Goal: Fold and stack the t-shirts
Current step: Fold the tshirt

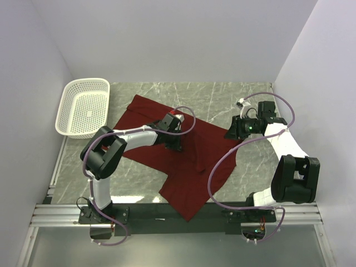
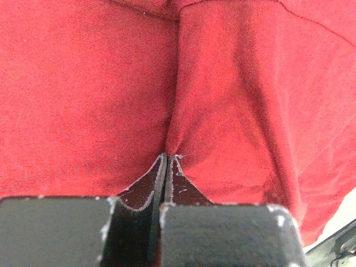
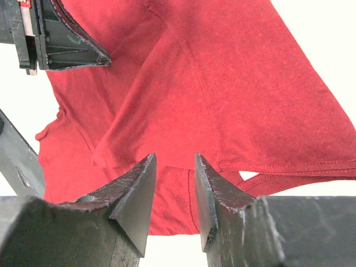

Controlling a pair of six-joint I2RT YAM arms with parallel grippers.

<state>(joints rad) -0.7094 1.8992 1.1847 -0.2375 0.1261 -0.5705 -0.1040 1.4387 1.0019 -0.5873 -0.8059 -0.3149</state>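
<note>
The shirt (image 1: 189,167) lies flat mid-tabletop (image 1: 222,100). The left tool (image 2: 168,158) is pressed together, pinching a fold near its middle. The right tool (image 3: 174,157) is spread over its 3 o'clock edge. A basket (image 1: 65,100) sits at 10 o'clock.

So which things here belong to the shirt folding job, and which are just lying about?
In the job: maroon t-shirt; left end effector, shut on its cloth; right end effector, open over it.
Lying about: white basket.
</note>
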